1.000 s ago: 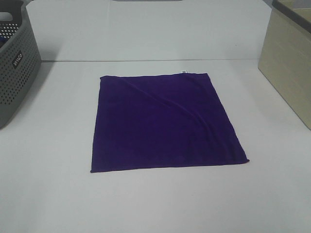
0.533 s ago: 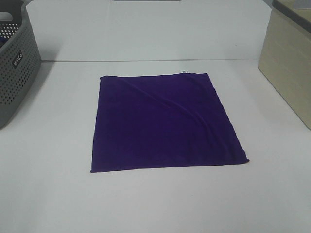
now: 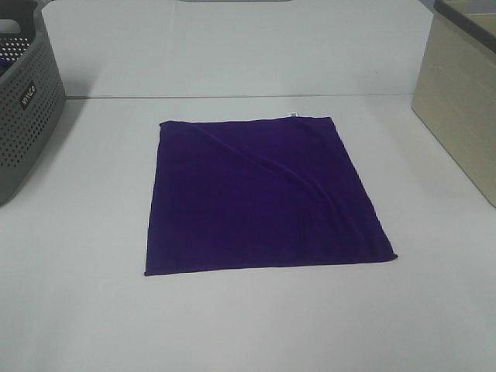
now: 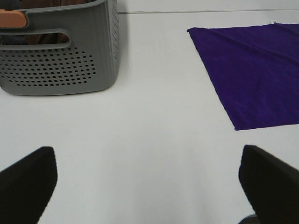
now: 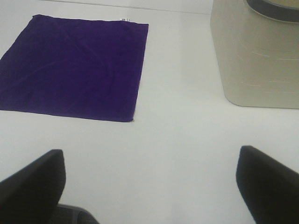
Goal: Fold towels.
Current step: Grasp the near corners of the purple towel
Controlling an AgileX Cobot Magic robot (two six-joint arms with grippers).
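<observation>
The deep purple, thin square towel [image 3: 263, 194] is lying spread out flat in the middle of the white tabletop [image 3: 77, 310], a single layer with no fold in it yet. There's a shallow diagonal crease [image 3: 271, 159] running from its far left corner toward the right edge, and a small white tag [image 3: 293, 115] pokes out of the far edge near the right corner.

A grey perforated plastic basket [image 3: 23, 101] sits off to the left, well apart from the towel. There's something orange in it, but I can't tell what. On the right there's a beige box-shaped bin [image 3: 457, 101], also clear of the cloth.

The left gripper [image 4: 148, 184] hangs over bare tabletop between the basket and the towel's near left corner, jaws spread wide with nothing between them. Same deal with the right gripper [image 5: 150, 184]: jaws wide apart, holding nothing, over bare tabletop near the towel's near right corner and the bin. Neither one is touching the cloth.
</observation>
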